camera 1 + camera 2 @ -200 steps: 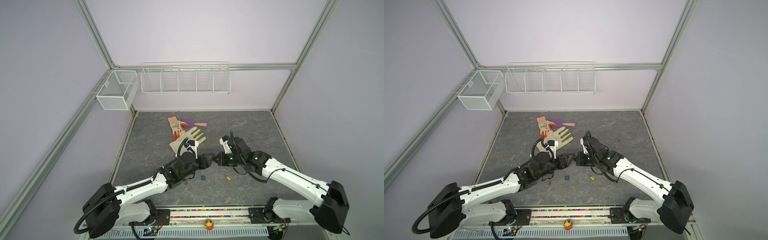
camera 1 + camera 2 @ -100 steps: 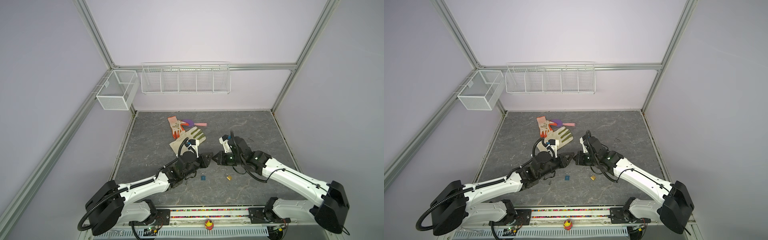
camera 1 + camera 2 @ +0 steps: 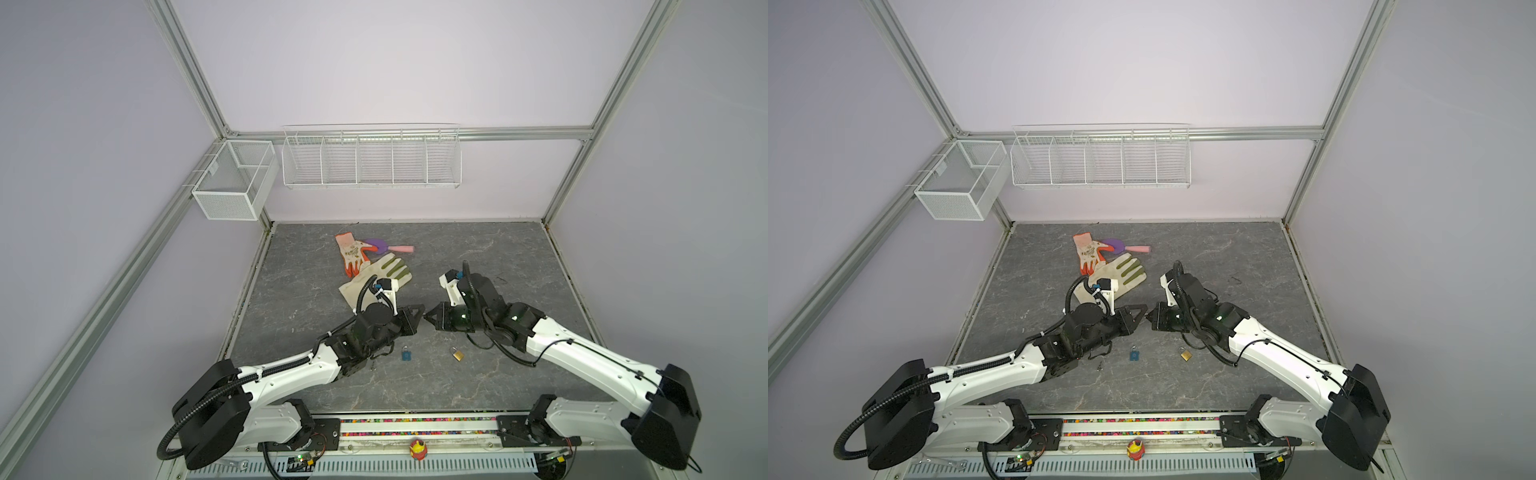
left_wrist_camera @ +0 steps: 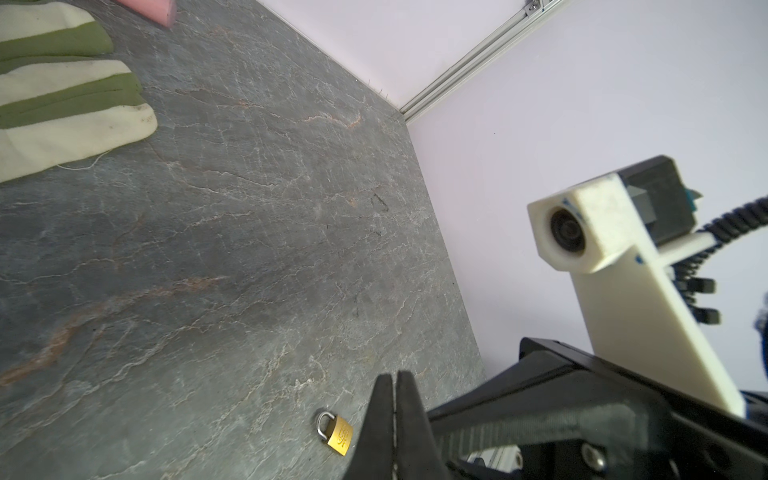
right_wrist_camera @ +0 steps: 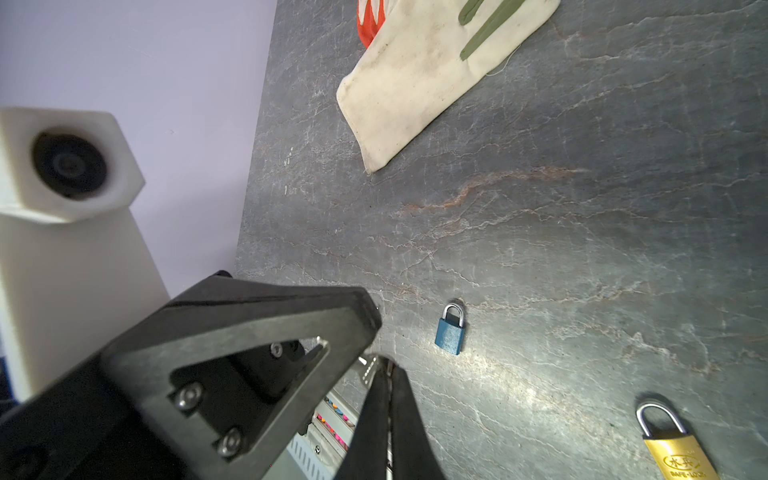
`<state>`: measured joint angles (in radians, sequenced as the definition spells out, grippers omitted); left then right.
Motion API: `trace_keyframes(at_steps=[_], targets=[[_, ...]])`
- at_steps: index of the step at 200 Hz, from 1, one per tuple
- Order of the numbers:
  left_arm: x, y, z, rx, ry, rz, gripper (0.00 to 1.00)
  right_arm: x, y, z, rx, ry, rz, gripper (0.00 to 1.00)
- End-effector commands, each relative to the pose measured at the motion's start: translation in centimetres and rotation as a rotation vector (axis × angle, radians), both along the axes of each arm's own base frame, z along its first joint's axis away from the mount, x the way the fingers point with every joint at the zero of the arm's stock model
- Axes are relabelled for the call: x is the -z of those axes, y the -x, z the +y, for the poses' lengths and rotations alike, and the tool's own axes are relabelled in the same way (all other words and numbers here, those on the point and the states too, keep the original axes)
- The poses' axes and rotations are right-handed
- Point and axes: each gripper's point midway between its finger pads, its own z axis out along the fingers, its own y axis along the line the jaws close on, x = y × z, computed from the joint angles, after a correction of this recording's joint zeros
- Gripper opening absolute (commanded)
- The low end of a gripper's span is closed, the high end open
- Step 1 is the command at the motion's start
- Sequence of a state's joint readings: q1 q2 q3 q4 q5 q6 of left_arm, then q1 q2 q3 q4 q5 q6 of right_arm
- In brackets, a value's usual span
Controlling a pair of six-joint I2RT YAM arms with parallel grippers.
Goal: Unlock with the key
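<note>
My two grippers meet tip to tip above the middle of the table in both top views. The right gripper (image 5: 388, 368) (image 3: 425, 326) is shut on a small silver key (image 5: 367, 367), whose end sticks out at its tips. The left gripper (image 4: 395, 379) (image 3: 422, 312) is shut, with its tips right at that key. Whether it pinches the key I cannot tell. Below them a blue padlock (image 5: 450, 330) (image 3: 406, 354) and a brass padlock (image 4: 337, 432) (image 3: 457, 353) lie flat on the table, both with shackles closed.
A cream and green glove (image 3: 376, 278), an orange glove (image 3: 352, 253) and a purple and pink tool (image 3: 386, 248) lie behind the grippers. A tiny metal piece (image 3: 373, 365) lies by the left arm. Wire baskets (image 3: 370, 158) hang on the back wall.
The left gripper's jaws have gone from open to shut at the right gripper's tips. The right arm has stayed where it was.
</note>
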<state>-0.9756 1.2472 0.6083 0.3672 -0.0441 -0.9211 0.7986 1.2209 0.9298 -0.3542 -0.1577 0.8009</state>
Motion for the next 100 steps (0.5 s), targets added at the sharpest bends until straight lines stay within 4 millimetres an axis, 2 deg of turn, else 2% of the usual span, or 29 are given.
trace_keyframes(at_steps=[1,17,37,48,61,80,100], targets=[[-1.2,-0.2,-0.5,-0.001,0.033,-0.012,0.00,-0.4,0.4,-0.3,0.007,-0.017,-0.004,0.07],[-1.5,-0.2,-0.6,0.004,0.035,-0.026,0.00,-0.6,0.4,-0.5,0.010,-0.018,-0.013,0.09],[-2.0,-0.2,-0.6,0.014,0.015,-0.052,0.00,-1.2,0.4,-0.8,0.006,-0.023,-0.033,0.18],[-2.4,-0.3,-0.4,0.016,0.002,-0.078,0.00,-1.7,0.5,-1.0,-0.001,-0.026,-0.052,0.29],[-3.1,-0.3,-0.1,0.027,-0.003,-0.113,0.00,-2.4,0.5,-1.5,-0.006,-0.031,-0.076,0.36],[-4.5,-0.5,0.6,0.076,-0.004,-0.173,0.00,-4.2,0.5,-2.1,-0.046,-0.088,-0.122,0.41],[-6.1,-0.7,1.3,0.145,-0.012,-0.237,0.00,-6.9,0.9,-2.2,-0.130,-0.186,-0.195,0.53]])
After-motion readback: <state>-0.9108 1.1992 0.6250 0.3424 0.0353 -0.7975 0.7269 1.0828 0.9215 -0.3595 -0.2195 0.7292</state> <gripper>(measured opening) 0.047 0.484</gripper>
